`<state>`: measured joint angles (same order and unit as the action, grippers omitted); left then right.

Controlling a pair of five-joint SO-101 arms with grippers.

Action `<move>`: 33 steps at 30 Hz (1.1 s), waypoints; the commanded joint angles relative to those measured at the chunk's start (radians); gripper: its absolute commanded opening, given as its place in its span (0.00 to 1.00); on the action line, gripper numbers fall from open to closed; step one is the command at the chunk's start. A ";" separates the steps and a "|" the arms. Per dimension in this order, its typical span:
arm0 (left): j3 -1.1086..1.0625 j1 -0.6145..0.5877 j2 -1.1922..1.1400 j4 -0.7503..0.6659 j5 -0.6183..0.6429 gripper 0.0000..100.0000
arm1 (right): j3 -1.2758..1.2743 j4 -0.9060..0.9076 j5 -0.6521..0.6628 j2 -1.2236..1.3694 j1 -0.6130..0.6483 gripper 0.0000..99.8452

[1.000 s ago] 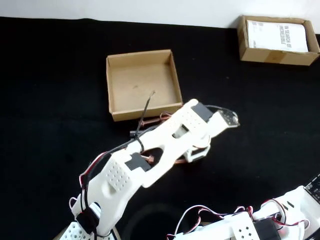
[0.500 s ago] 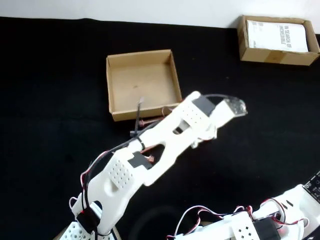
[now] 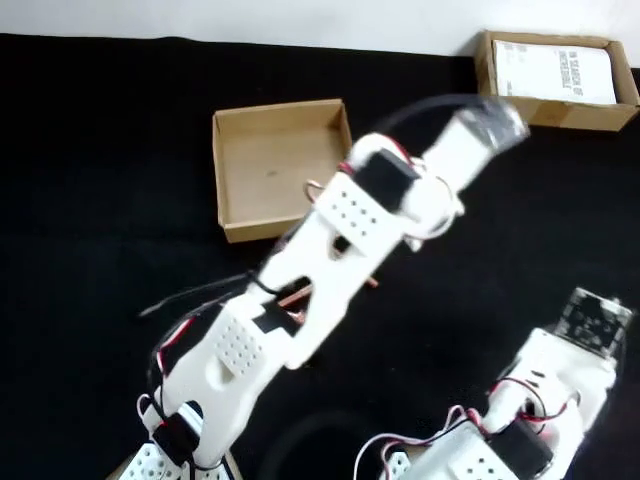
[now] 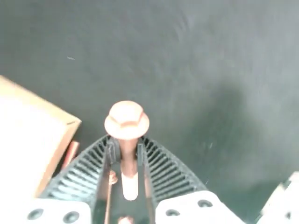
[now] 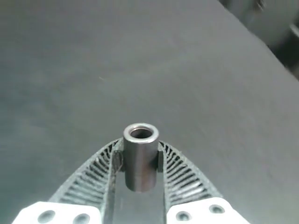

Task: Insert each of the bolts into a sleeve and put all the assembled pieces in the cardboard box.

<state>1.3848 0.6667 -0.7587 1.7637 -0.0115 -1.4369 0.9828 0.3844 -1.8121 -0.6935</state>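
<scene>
The left gripper (image 4: 126, 145) squeezes a bolt (image 4: 126, 121), the right gripper (image 5: 139, 161) squeezes a sleeve (image 5: 140, 144), so line them up straight and push the bolt in slowly.

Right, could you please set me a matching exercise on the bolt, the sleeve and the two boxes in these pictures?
Things:
1. bolt
2. sleeve
3. cardboard box
4. far box

States:
a. holds a printed sheet
b. clamped in the right arm's jaws
c. bare floor showing
d. clamped in the left arm's jaws

Pairs: 1-d, 2-b, 3-c, 4-a.
</scene>
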 commanded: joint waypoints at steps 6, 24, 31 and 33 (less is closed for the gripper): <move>-0.191 -0.120 0.473 0.006 0.055 0.01 | 0.259 0.163 -0.262 -0.016 0.354 0.01; -1.288 -0.369 1.601 -0.018 0.054 0.01 | 0.225 0.160 -0.264 -0.015 0.949 0.01; -1.719 -0.530 1.865 -0.371 0.055 0.01 | 0.165 0.159 -0.264 -0.021 1.139 0.01; -1.870 -0.532 1.957 -0.500 0.060 0.01 | 0.137 0.131 -0.270 -0.021 1.144 0.01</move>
<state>-0.3000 0.1542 1.0856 1.4492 0.0361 -1.2789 1.1500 0.1266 -1.8259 0.4281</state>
